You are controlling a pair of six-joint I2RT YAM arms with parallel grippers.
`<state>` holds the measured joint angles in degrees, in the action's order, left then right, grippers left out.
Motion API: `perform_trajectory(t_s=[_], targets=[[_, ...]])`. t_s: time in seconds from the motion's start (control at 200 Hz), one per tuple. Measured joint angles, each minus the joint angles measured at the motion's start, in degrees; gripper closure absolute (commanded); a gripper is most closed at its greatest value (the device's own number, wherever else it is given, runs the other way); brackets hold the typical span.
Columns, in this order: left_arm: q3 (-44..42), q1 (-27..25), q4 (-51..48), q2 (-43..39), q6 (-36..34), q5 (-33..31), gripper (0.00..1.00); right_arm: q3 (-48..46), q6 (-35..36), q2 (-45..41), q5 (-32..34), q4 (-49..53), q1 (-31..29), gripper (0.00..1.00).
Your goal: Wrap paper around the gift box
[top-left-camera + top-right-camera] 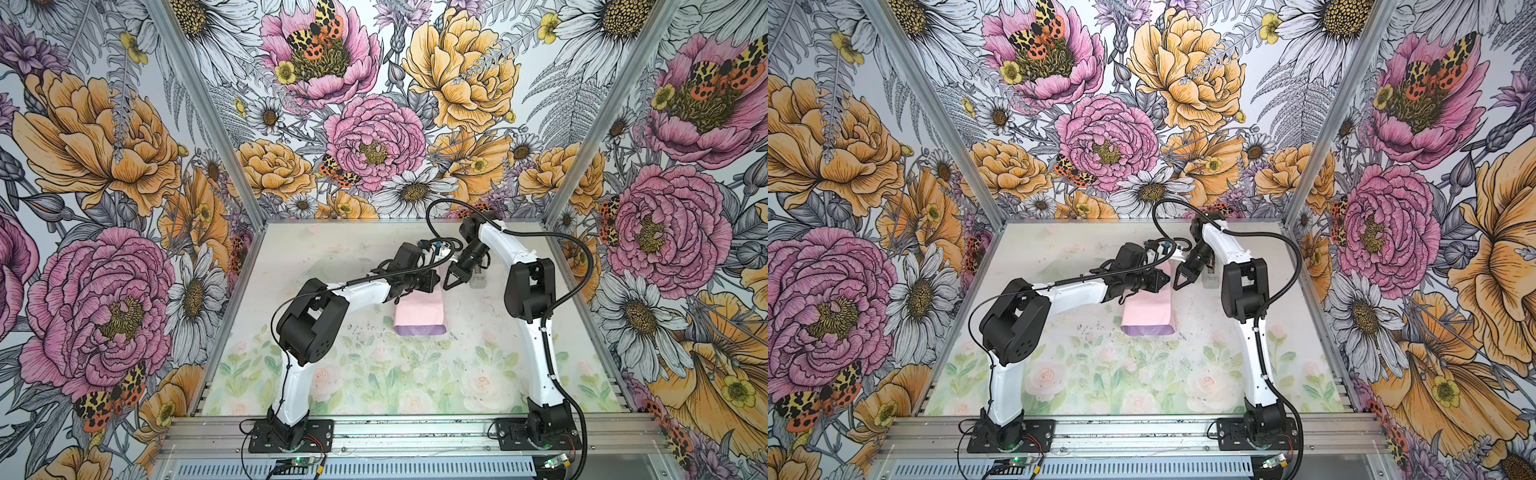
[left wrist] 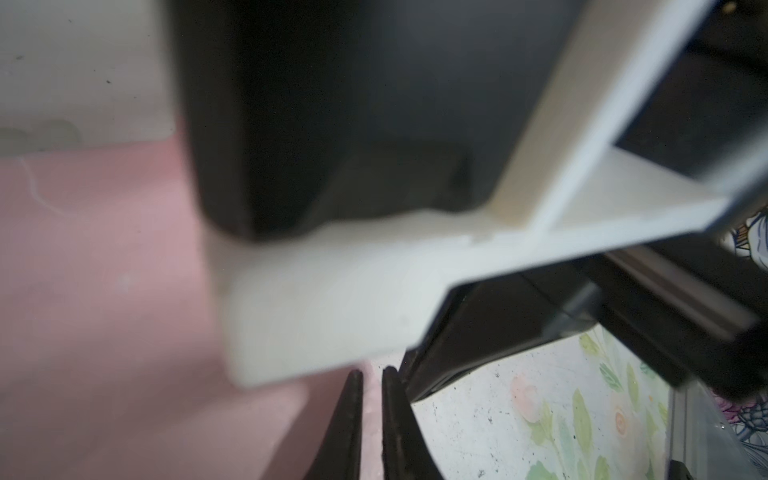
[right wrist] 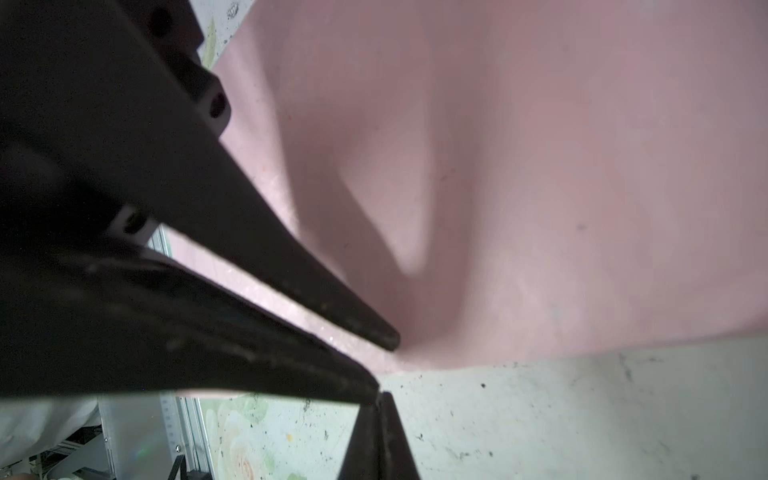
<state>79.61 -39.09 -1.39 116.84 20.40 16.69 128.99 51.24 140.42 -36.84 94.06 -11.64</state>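
Left gripper (image 2: 372, 376), nearly closed, is empty above the paper (image 1: 417, 309); right gripper (image 1: 449, 286) is closed, empty.

We see our left gripper (image 2: 372, 374), its two dark fingers (image 2: 353, 424) nearly together with only a thin slit between them, over the edge where the paper (image 2: 104, 270), pale pink, meets the speckled, flower-printed table (image 2: 498, 419). A blurred black-and-cream part (image 2: 332, 299) looms close, too soft to identify.
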Motion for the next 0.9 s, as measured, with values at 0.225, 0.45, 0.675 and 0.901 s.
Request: perform_trajectory(t_s=[0.225,0.45,0.675,0.901], targets=[[-1.2,0.4,1.9,0.3,1.2,-0.7,0.90,0.0,-0.2,0.0,0.0,0.0,0.1,1.00],[-3.4,0.4,5.3,-0.1,1.8,-0.8,0.91,0.0,-0.7,0.0,0.0,0.0,0.1,0.94],[-4.1,0.4,6.6,-0.2,1.8,-0.9,0.91,0.0,-2.5,0.0,0.6,0.0,0.2,0.75],[-4.7,0.3,7.3,-0.3,1.8,-1.2,0.91,-5.2,-5.2,-1.7,1.3,-2.9,1.4,0.66]])
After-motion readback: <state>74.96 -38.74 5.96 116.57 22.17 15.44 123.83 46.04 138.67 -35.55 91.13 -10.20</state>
